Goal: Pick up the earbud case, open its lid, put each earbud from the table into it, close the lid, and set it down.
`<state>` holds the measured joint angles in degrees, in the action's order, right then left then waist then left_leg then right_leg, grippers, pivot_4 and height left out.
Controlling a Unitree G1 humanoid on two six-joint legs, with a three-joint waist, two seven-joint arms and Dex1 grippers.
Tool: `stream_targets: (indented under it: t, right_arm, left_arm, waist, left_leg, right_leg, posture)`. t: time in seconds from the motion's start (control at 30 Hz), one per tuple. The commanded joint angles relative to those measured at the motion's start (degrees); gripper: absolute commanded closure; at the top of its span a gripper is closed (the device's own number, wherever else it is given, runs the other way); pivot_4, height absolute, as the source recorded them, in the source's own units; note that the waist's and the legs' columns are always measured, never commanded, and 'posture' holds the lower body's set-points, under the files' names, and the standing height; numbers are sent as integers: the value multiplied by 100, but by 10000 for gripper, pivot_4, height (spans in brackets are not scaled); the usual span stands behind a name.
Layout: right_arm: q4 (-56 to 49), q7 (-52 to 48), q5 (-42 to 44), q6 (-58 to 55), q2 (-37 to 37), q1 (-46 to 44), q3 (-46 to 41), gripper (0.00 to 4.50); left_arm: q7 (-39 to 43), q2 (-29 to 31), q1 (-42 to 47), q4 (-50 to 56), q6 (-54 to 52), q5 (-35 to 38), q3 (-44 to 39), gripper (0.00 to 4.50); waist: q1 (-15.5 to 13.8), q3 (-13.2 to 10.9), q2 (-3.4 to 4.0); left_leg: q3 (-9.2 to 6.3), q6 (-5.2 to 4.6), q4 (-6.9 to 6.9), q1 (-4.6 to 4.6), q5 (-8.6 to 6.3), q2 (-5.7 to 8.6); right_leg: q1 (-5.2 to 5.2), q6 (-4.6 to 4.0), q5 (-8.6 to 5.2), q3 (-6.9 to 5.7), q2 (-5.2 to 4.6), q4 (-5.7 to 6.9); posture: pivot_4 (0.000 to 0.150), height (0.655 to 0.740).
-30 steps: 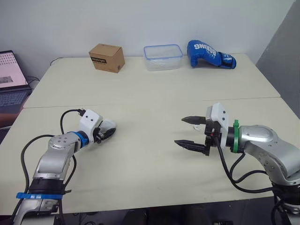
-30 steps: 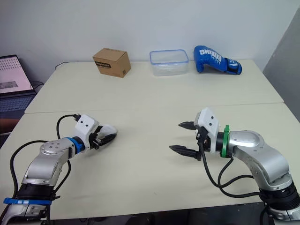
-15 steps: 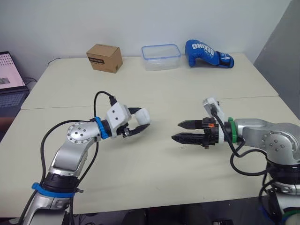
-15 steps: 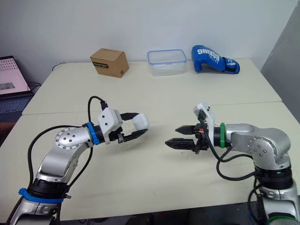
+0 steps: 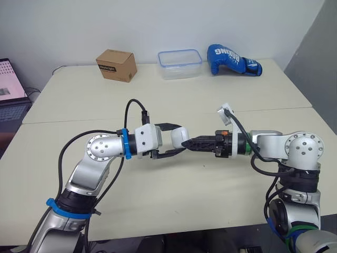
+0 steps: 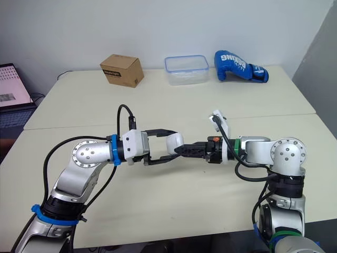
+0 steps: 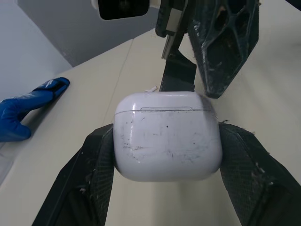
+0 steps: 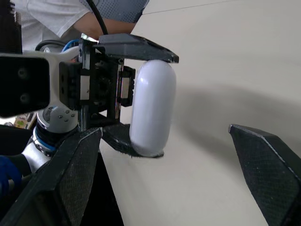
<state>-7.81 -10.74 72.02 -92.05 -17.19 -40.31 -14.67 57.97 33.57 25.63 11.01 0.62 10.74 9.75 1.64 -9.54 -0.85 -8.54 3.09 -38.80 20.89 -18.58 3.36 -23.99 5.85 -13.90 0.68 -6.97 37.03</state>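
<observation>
The earbud case (image 7: 167, 136) is a smooth white plastic pebble with rounded corners. Its glossy shell is scuffed with fine scratches and dark specks, and a thin seam marks the shut lid. It hangs in the air over the middle of the counter (image 5: 158, 200). The left gripper (image 5: 176, 139) pinches it across its two narrow sides, with one black finger above and one below as seen from the head.

The left gripper's fingers are matte black with a coarse, grainy surface. The right gripper (image 5: 185, 143) shows open triangular ribbing on its tapered fingers. It points at the lid end of the case from the opposite side with its fingers spread apart. Its tips are just beside the case, and whether they touch it cannot be told.

The counter is a pale cream, matte surface made of two slabs, with a straight seam running across it. Along the far edge stand a small brown cardboard box (image 5: 114, 65), a clear plastic container with a blue rim (image 5: 181, 64) and a shiny blue boxing glove (image 5: 234, 60). Beyond the left edge sits a laptop (image 5: 10, 95) with a lit screen. Behind the counter is a plain white wall (image 5: 158, 21), and a grey panel (image 5: 316, 52) stands at the right.
</observation>
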Motion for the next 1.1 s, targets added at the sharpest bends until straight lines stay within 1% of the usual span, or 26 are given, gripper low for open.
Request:
stream_targets:
  t: [0.03, 0.27, 0.37, 0.43, 0.47, 0.97, 1.07, 1.1]
  right_arm:
    - [51, 399, 521, -45, 59, -142, -129, 0]
    - [203, 1020, 1229, 93, 45, -133, -9, 0]
    - [214, 1242, 1490, 238, -33, -126, 109, 5978]
    - [224, 1369, 1676, 358, -109, -112, 205, 13251]
    - [223, 1417, 1763, 422, -150, -101, 257, 16205]
    - [192, 1917, 2906, 1414, -939, 31, 1134, 16205]
    - [169, 1933, 3030, 1560, -1074, 37, 1283, 22150]
    - [164, 1937, 3068, 1600, -1114, 37, 1326, 25224]
  left_arm:
    - [-101, -40, 165, 230, 106, -77, -4, 17173]
    - [-128, -86, 232, 263, 69, -129, 36, 17173]
    - [-151, -123, 255, 281, 14, -122, 28, 17173]
    - [-145, -135, 259, 290, -6, -126, 20, 17173]
    - [-138, -134, 258, 291, -6, -129, 21, 17173]
    - [-119, -132, 253, 320, -33, -135, 53, 17173]
    - [-123, -123, 263, 319, -75, -129, 73, 17173]
    - [-125, -121, 270, 322, -97, -127, 81, 17173]
  waist:
    - [9, 0, 0]
    - [13, 0, 0]
    - [13, 0, 0]
    - [18, 0, 0]
    - [19, 0, 0]
    - [20, 0, 0]
    - [19, 0, 0]
    - [19, 0, 0]
  left_leg:
    - [2, 0, 0, 1, 0, 0]
    - [5, 0, 0, 2, 0, 0]
    - [5, -1, 0, 3, 0, 0]
    - [6, -1, 0, 3, 0, 0]
    - [6, -1, 0, 3, 0, -1]
    - [8, -2, 0, 3, 0, -1]
    - [7, -2, 0, 3, 0, -1]
    - [8, -2, 0, 4, 0, -1]
  right_leg:
    - [-2, 0, 0, 2, 0, 0]
    - [-5, 0, 0, 6, 1, 0]
    - [-4, 0, 0, 7, 1, 0]
    - [-5, 0, 0, 7, 2, 0]
    - [-5, 0, 0, 7, 2, 0]
    - [-5, 1, 0, 7, 2, -2]
    - [-5, 1, 0, 7, 2, -2]
    - [-5, 1, 0, 7, 2, -2]
  posture:
    - [1500, 7307]
    - [1500, 7307]
    - [1500, 7307]
    - [1500, 7307]
    - [1500, 7307]
    - [1500, 7307]
    - [1500, 7307]
    - [1500, 7307]
